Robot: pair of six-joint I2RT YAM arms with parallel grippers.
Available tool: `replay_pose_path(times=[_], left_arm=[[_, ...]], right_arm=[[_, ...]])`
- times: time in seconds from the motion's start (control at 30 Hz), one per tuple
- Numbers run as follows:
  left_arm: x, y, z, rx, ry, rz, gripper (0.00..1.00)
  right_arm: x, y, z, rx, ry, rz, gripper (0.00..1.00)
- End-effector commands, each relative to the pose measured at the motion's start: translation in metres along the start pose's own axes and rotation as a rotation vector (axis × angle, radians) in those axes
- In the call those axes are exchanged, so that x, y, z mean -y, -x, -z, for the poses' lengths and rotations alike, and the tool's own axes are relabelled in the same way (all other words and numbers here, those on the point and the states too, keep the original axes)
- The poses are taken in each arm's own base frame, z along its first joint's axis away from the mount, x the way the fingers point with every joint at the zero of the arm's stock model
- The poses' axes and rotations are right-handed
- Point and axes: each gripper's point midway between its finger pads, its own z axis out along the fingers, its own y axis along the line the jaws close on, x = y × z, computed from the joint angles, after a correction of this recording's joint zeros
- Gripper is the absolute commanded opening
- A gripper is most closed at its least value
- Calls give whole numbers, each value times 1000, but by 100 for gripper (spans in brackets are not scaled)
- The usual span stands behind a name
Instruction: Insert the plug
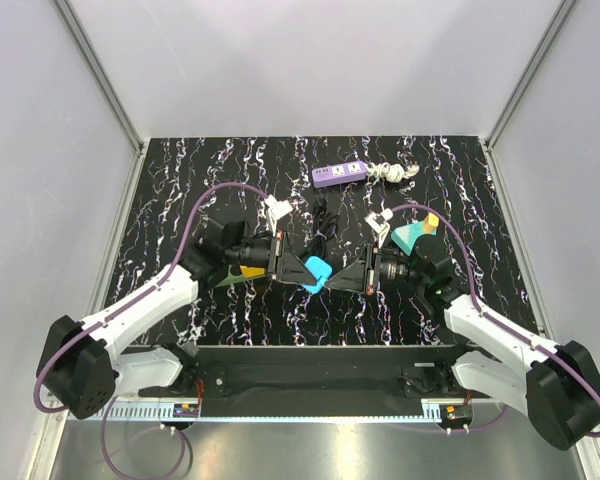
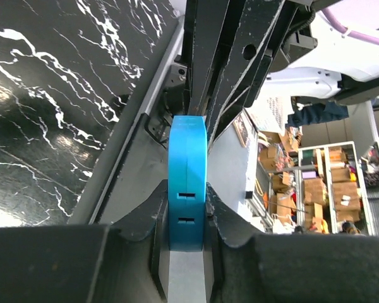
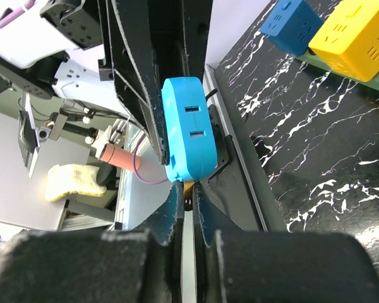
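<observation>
My left gripper (image 1: 300,268) is shut on a bright blue socket block (image 1: 318,272), held in the air above the table's middle. In the left wrist view the block (image 2: 187,183) sits squarely between my pads, its two slots showing. My right gripper (image 1: 344,279) meets it from the right. In the right wrist view my right jaws (image 3: 188,196) are nearly closed on a thin piece with an orange tip (image 3: 188,188), which I take for the plug. It touches the lower end of the blue block (image 3: 188,129). Most of the plug is hidden.
A purple power strip (image 1: 340,173) with a coiled white cable (image 1: 392,173) lies at the back. A black cable (image 1: 322,218) lies behind the grippers. A green bar carrying blue and yellow socket cubes (image 1: 417,232) lies left of centre, and its cubes also show in the right wrist view (image 3: 350,31).
</observation>
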Motion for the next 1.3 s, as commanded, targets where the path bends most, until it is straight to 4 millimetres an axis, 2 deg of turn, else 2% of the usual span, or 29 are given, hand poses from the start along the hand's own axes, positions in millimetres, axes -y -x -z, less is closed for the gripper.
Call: replay_pose_path(times=[0.0, 0.03, 0.13, 0.23, 0.43, 0.6, 0.77, 1.03, 1.27], left_arm=[[17, 7, 0, -7, -64, -27, 5], [17, 6, 0, -8, -65, -27, 10], [18, 5, 1, -9, -67, -25, 36], [21, 5, 1, -15, -78, -29, 43], [15, 6, -2, -25, -69, -3, 42], [8, 9, -5, -19, -29, -14, 32], [11, 9, -6, -22, -36, -27, 28], [7, 5, -10, -46, -40, -10, 27], [6, 0, -13, -70, -46, 4, 32]], right_arm=[[-20, 3, 1, -19, 83, 102, 0], [-20, 2, 1, -21, 83, 99, 0], [-19, 1, 1, -29, 87, 100, 0], [-20, 1, 1, -30, 91, 107, 0], [-16, 1, -1, -37, 82, 91, 0], [-10, -1, -4, -52, 67, 57, 0], [-6, -3, -4, -57, 58, 42, 0], [-2, -4, -7, -68, 57, 25, 0], [2, -6, -7, -76, 51, 8, 0]])
